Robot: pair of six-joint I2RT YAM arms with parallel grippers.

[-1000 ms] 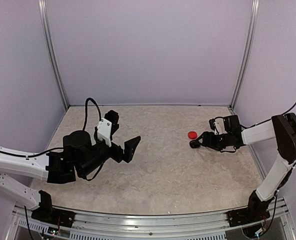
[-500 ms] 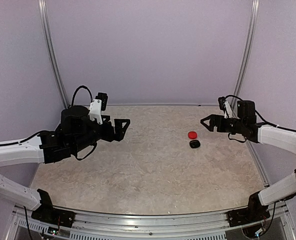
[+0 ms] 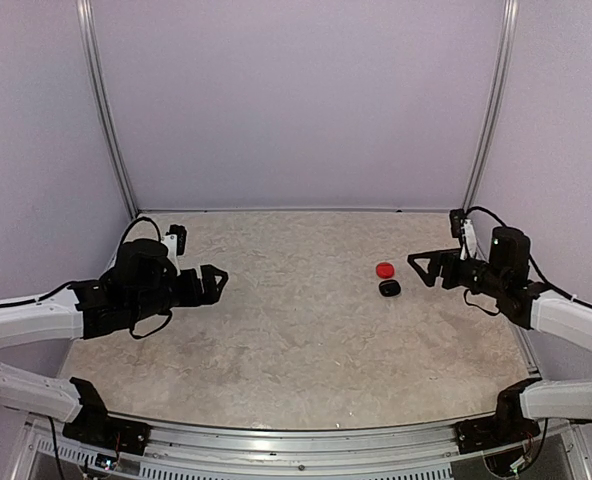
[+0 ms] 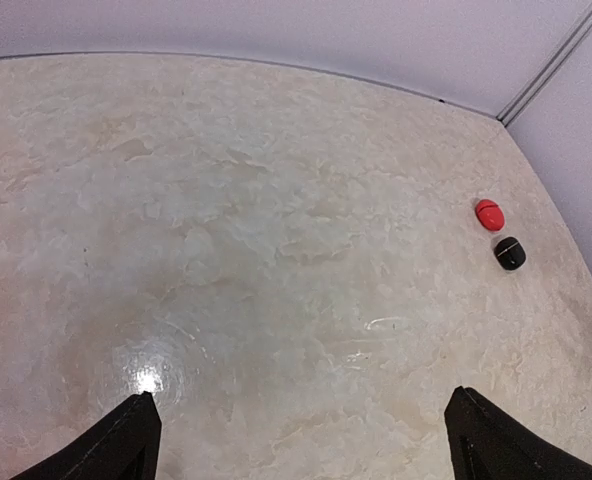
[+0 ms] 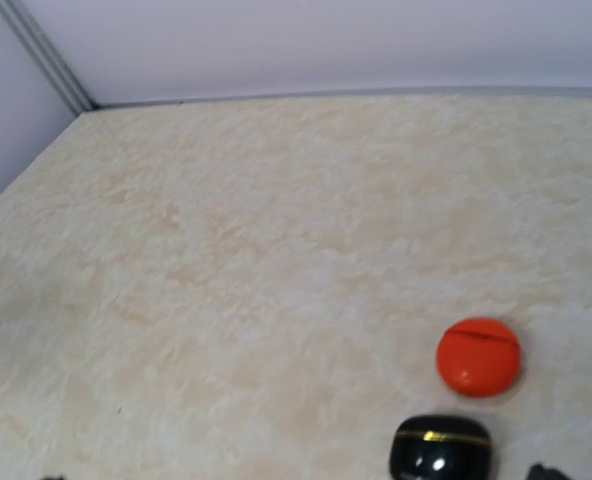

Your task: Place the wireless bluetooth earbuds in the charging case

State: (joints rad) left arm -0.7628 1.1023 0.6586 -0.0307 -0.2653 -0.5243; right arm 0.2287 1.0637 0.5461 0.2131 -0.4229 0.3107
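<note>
Two shut charging cases lie on the table's right side, a red case and a black case with a gold seam just nearer than it. No earbuds show in any view. My left gripper is open and empty, far to the left of the cases. Its wrist view shows the red case and the black case at the far right. My right gripper is open and empty, just right of the cases and apart from them. Its wrist view shows the red case and the black case.
The beige marbled table is enclosed by pale walls with metal corner posts at the back. A lamp's glare shines on the table surface in the left wrist view.
My right gripper has drawn back to the right, away from the black case it was at. My left arm has swung back and to the left.
</note>
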